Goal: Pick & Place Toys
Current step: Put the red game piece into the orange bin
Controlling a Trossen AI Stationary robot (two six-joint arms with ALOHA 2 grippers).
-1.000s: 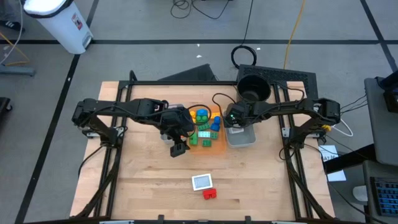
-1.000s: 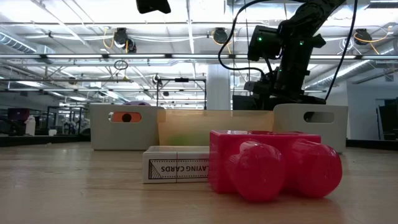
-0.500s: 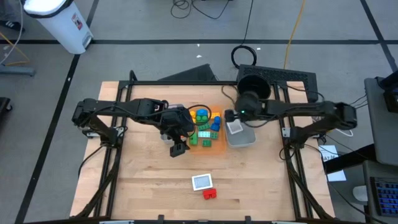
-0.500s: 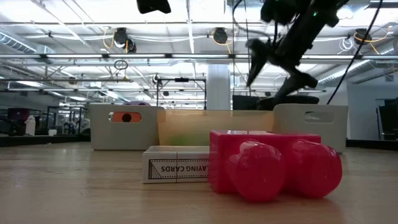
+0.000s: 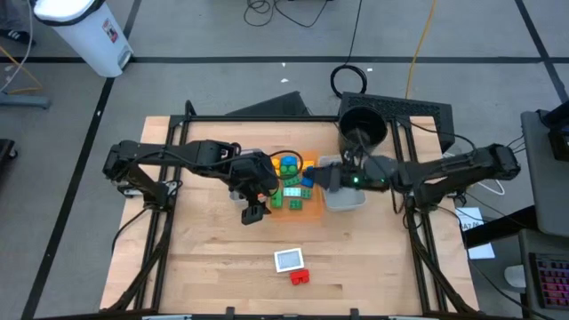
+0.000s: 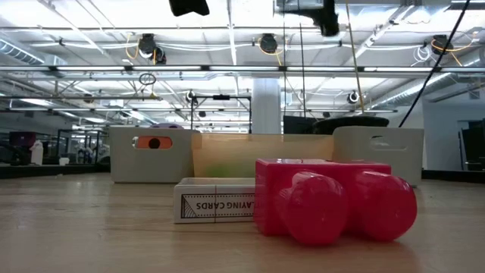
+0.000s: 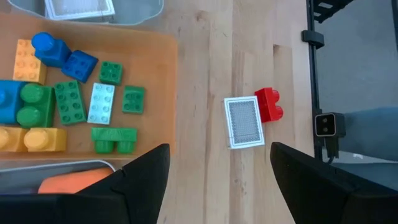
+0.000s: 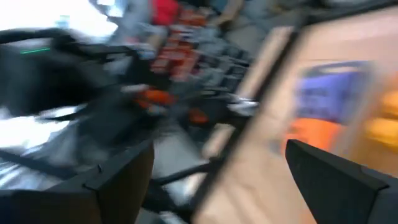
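Toy sorting is seen under way on a wooden tabletop [image 5: 204, 267]. An orange tray [image 5: 313, 207] at its middle is filled with plastic bricks [image 7: 68, 102] in blue, green, yellow and pale blue, and a grey tray [image 5: 345, 197] stands just beside it. Two toys are left loose near the front edge, well apart from the trays: a red brick [image 5: 300, 276], blocky with two round studs, and a whitish card deck [image 5: 288, 260] with a patterned back, the two lying touching.

The left gripper [image 5: 254, 212] is held above the tabletop by the orange tray's front corner, its fingers spread and nothing between them; the loose pair is framed between its fingers in the left wrist view. The right gripper [image 5: 318, 175] is swung over the orange tray, fingers spread and empty.

A reach for the remaining pair is judged to be the step in hand. A descent over the brick or the deck, then a squeeze, would be called for.
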